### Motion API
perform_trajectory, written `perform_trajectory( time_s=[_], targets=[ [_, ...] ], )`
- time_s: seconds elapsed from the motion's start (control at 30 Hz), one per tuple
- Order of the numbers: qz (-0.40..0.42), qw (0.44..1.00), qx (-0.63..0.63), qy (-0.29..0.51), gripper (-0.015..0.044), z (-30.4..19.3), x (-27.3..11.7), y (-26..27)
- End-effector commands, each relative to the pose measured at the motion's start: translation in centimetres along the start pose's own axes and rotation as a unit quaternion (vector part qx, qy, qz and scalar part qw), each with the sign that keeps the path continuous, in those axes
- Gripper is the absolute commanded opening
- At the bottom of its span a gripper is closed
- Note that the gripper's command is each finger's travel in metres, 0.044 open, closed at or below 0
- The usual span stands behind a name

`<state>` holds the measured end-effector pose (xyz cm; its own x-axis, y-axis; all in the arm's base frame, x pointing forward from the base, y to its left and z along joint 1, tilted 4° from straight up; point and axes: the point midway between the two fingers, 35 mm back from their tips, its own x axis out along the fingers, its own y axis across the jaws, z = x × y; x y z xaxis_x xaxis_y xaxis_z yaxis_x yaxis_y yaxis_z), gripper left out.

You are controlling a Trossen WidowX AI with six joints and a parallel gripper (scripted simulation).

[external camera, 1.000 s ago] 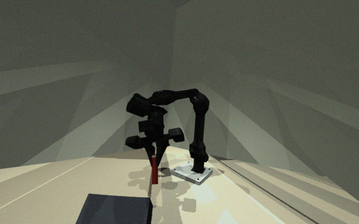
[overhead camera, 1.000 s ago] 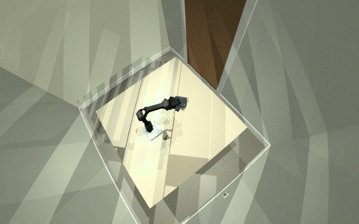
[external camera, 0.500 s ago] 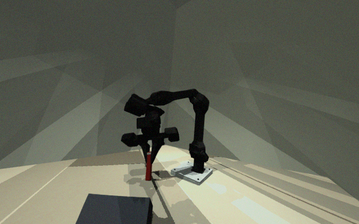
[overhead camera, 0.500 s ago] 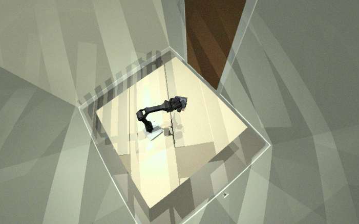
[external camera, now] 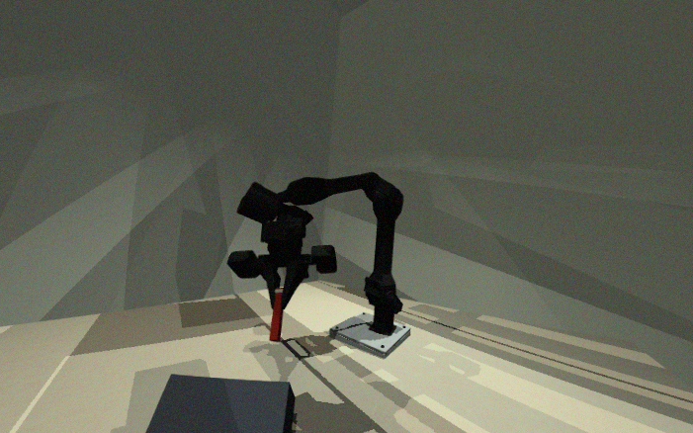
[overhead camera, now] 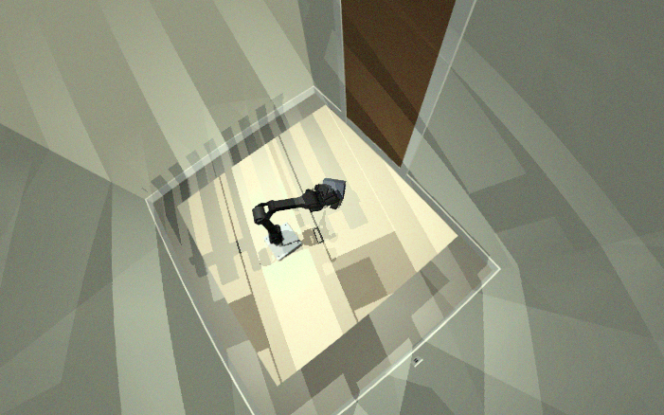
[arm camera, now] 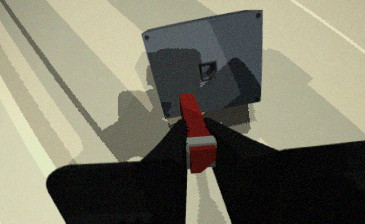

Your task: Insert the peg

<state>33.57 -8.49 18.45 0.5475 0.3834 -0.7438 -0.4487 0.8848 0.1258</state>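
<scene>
My gripper [external camera: 279,306] [arm camera: 193,125] is shut on the red peg [external camera: 276,322] [arm camera: 193,114], near its light grey band. The peg has flat sides and hangs below the fingers, leaning slightly in the exterior view. The blue-grey sloped panel [overhead camera: 338,184] [external camera: 224,403] [arm camera: 223,37] shows its face in the wrist view. Its small four-sided hole [arm camera: 208,70] lies up and right of the peg's lower end, which overlaps the panel's near part in that view. I cannot tell how far the peg is above the face. In the top view the arm hides the peg and fingertips.
The arm's white base plate [overhead camera: 289,248] [external camera: 391,343] stands on the table behind the gripper. Small dark screws [arm camera: 258,15] mark the panel's corners. Broad shadows and light stripes cross the table and panel.
</scene>
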Motion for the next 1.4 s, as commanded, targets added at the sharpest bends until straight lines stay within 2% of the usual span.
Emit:
perform_trajectory(
  time_s=[0.0, 0.37, 1.37],
  targets=[
    [-0.002, 1.0, -0.014, -0.01, 0.0, 0.0, -0.3, -0.3],
    [-0.011, 0.999, -0.042, -0.028, 0.0, -0.2, -0.9, -1.3],
    [-0.024, 0.995, -0.08, -0.052, 0.0, 0.2, 2.8, -2.6]
  ],
)
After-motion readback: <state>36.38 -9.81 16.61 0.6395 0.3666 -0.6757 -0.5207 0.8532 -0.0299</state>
